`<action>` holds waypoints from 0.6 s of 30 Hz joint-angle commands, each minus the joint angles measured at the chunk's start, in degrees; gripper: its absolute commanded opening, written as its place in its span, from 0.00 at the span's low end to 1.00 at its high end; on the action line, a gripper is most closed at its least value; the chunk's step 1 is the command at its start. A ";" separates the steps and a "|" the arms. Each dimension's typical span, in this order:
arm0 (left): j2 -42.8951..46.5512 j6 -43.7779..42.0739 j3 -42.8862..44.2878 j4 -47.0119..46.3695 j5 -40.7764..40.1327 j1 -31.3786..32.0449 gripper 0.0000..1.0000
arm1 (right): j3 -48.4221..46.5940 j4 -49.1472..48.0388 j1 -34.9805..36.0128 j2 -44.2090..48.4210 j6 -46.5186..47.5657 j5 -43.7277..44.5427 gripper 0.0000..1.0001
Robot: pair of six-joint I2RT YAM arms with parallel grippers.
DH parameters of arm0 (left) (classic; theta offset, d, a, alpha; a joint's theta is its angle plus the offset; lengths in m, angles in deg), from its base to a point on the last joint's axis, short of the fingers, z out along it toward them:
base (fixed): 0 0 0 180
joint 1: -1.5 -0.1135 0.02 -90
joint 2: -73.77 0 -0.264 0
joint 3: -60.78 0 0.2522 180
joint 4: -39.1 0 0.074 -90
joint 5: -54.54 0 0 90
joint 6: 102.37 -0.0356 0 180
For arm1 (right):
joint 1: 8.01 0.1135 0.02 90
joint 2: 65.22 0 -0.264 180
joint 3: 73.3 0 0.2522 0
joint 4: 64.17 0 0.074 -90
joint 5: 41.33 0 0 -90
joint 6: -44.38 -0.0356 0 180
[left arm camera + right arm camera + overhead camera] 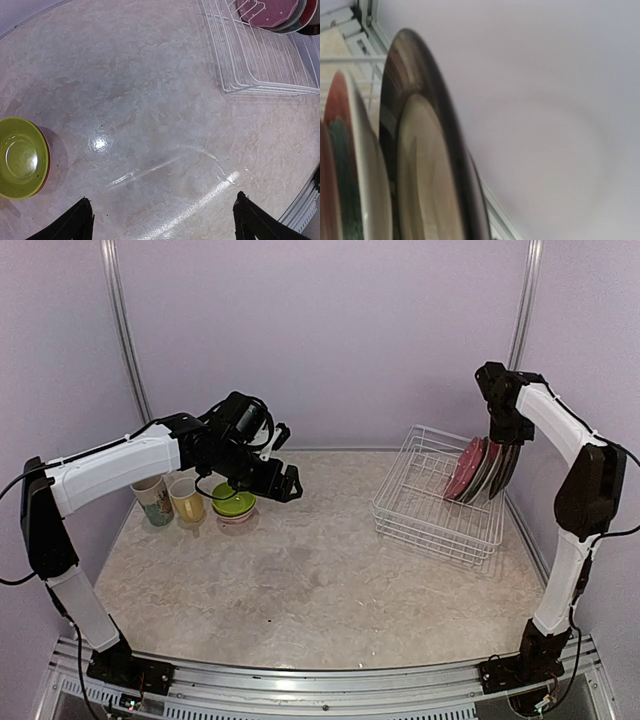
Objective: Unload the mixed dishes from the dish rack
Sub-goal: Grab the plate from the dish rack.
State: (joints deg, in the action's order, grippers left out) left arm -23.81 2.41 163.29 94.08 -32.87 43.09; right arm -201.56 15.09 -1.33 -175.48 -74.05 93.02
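With fingers (82, 222) of the left gripper (164, 220) standing wide apart: holding nothing, touching nothing, hovering above the table (150, 125) just right of the lime-green bowl (20, 157). As for the right gripper (500, 440): hanging at the top edge of the dark plate (435, 125), with its own fingers out of the wrist view, but closed and gripping the plate's rim

Judging the step in hand as taking the dark plate out of the dish rack (440, 502). Standing on edge in the far right slots, leaning, rightmost of three, close beside the red-teal flower plate (345, 165), with the pink dotted plate (462, 472) left of that

Doing it well probably meaning: pinching the rim squarely at the top, closing firmly before rising, since glazed rims are likely slippery. Then lifting along the slot wires before swinging left, keeping off the neighbouring plate to avoid dragging it along or tipping the light wire rack

Moving outward: lying already out on the table at far left, the lime-green bowl nested on the small white-and-red bowl (237, 520), the yellow cup (187, 500) just left of it, the cream mug (152, 500) beside that. Choosing a flat spot well apart from those for setting the plate down
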 commanded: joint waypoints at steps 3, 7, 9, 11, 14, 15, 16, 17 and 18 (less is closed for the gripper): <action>-0.64 0.31 0.72 0.71 1.25 0.34 0.92 | -2.44 3.32 1.85 6.46 -1.08 6.57 0.00; -0.34 0.42 0.72 0.71 1.62 0.34 0.92 | -2.05 5.43 2.54 9.28 -2.01 7.38 0.00; -0.17 0.50 0.71 0.71 1.67 0.32 0.92 | -1.08 6.11 2.80 10.98 -2.28 7.54 0.00; 0.05 0.58 0.70 0.69 1.72 0.36 0.92 | 0.74 6.20 2.94 12.86 -2.52 7.74 0.00; 0.45 0.68 0.70 0.64 1.73 0.34 0.92 | 4.57 4.23 2.99 16.36 -1.88 7.04 0.00; 0.60 0.70 0.64 0.63 1.78 0.34 0.92 | 5.32 3.79 2.97 17.65 -1.73 6.48 0.00; 0.63 0.76 0.64 0.55 1.83 0.34 0.92 | 5.80 3.34 2.97 18.76 -1.71 5.66 0.00; 0.71 0.77 0.63 0.54 1.79 0.34 0.92 | 6.49 2.33 2.93 20.03 -1.38 4.45 0.00; 0.72 0.77 0.62 0.54 1.78 0.34 0.92 | 7.32 1.08 2.91 21.51 -0.82 3.00 0.00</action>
State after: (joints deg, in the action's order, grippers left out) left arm -23.79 2.83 163.29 94.25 -31.54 43.09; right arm -195.96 21.78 1.10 -160.22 -75.12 95.38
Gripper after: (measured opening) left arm 0.924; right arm 0.044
